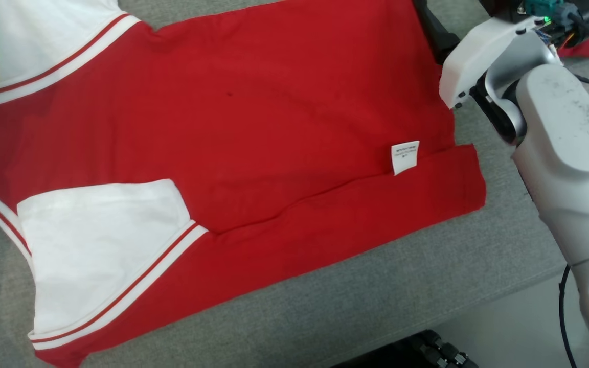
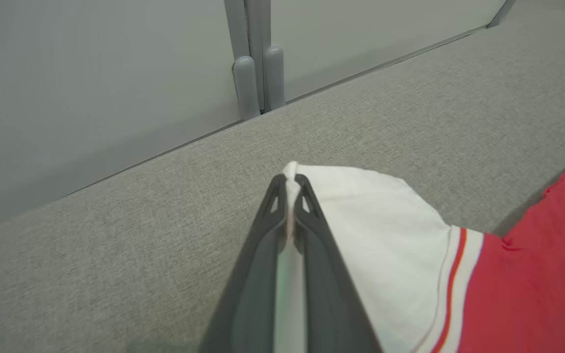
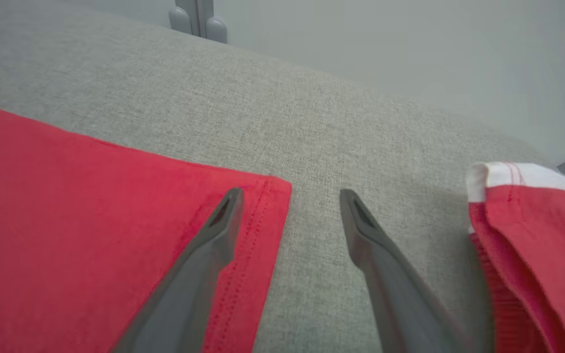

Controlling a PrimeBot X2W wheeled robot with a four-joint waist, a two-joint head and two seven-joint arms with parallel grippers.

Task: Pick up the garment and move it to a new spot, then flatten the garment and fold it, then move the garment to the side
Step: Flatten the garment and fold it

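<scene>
Left tool (image 2: 290, 184) pinches the white sleeve (image 2: 385, 230) of the red-and-white knit shirt (image 1: 274, 112) lying flat on the grey fabric counter (image 1: 376, 301), right tool (image 3: 290, 198) spread astride its hem corner (image 3: 270, 196); folding seems underway, side move left.

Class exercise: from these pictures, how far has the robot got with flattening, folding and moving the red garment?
Done: the garment lies spread flat on the grey surface, and its near edge looks folded over. In hand: the left gripper is shut on the far white sleeve; the right gripper, open, straddles the hem corner. Left: the far-side fold, any further folds, moving it aside.
</scene>
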